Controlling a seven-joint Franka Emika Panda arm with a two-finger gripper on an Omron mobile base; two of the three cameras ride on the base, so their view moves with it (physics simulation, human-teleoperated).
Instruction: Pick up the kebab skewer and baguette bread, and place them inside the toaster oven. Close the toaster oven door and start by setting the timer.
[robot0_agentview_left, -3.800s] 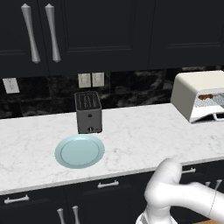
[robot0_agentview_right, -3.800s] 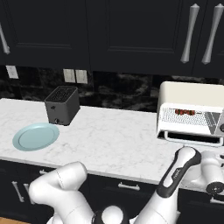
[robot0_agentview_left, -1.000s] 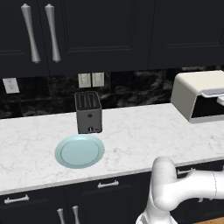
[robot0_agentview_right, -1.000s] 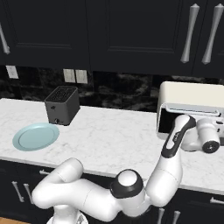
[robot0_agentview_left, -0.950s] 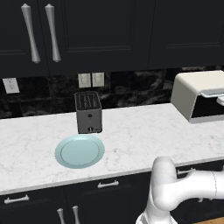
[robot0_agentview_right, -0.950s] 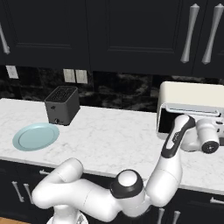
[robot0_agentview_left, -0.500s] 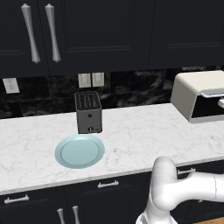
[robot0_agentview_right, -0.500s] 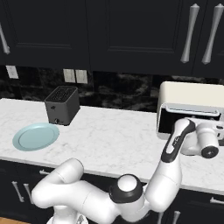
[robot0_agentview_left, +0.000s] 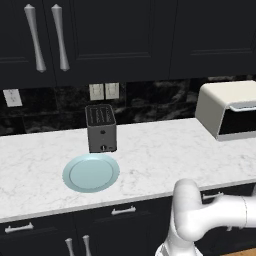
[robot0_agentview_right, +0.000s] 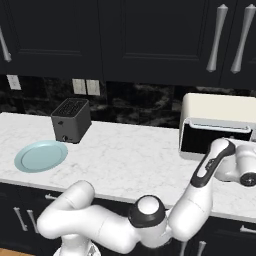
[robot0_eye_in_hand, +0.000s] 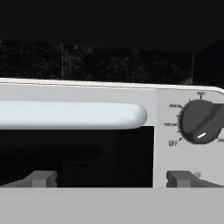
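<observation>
- While the door hung open a few seconds back with small red chunks on the rack, the toaster oven door (robot0_eye_in_hand: 78, 157) is now shut flush against the toaster oven (robot0_agentview_right: 220, 112).
- Far to the left of the fingers: pale blue plate (robot0_agentview_right: 41, 155), bare; slot toaster (robot0_agentview_right: 71, 120) just behind it. Neither matters from here on.
- Gripper (robot0_eye_in_hand: 113, 179) faces the oven front squarely. Jaws spread wide, holding nothing; over the last second they have widened only a shade.
- Left fingertip (robot0_eye_in_hand: 41, 178) sits low in front of the dark glass. The pale bar handle (robot0_eye_in_hand: 70, 114) runs above it, ending between the two fingers.
- Kebab skewer and baguette bread: judged to be inside, since the plate carries neither, but the dark glass hides them and I cannot confirm.
- Right fingertip (robot0_eye_in_hand: 183, 178) sits in front of the control panel. The function knob (robot0_eye_in_hand: 202, 122) is above it and slightly to its right, not touched.
- Reading: loading and door-closing look done. What remains is the timer; the fingers would need to go lower and shift right, then close around the knob and turn it.
</observation>
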